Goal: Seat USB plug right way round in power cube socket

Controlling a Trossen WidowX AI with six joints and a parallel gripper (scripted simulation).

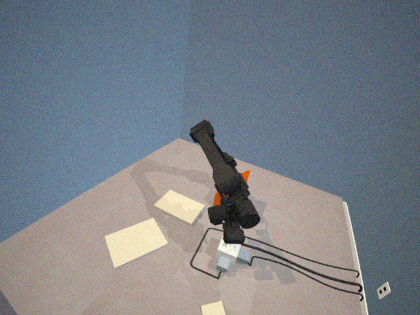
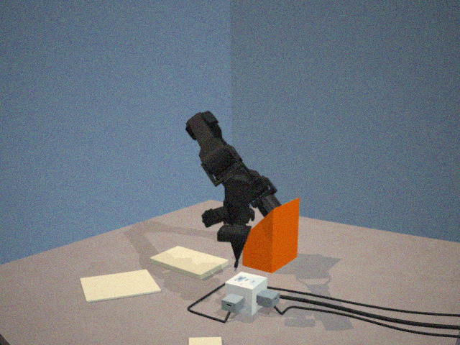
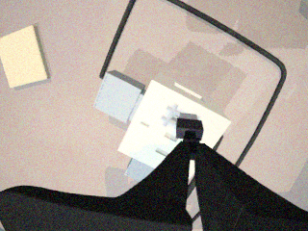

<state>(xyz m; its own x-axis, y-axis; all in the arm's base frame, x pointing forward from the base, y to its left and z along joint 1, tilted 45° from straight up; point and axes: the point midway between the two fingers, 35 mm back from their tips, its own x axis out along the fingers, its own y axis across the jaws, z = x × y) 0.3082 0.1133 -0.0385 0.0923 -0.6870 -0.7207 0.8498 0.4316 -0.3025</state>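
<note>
The gripper (image 3: 191, 142) pinches the small dark USB plug (image 3: 189, 126) above the white power cube (image 2: 246, 286); reinsertion seems in hand: next, align and press down.

The power cube (image 2: 243, 293) looks like smooth matt white plastic, and the two side adapters (image 2: 233, 302) plugged into it are a duller grey plastic. The cables (image 2: 356, 310) read as matt black rubber or plastic. The arm (image 2: 223, 167) and its gripper (image 3: 191, 144) have a dark charcoal matt finish with no shine. The small USB plug (image 3: 189, 126) between the fingertips is matt black. The orange block (image 2: 274, 237) is flat, even and unglossy. The cream pads (image 2: 118, 284) look like paper or card. The table top (image 2: 371, 259) is a smooth, dull greyish-pink.
</note>
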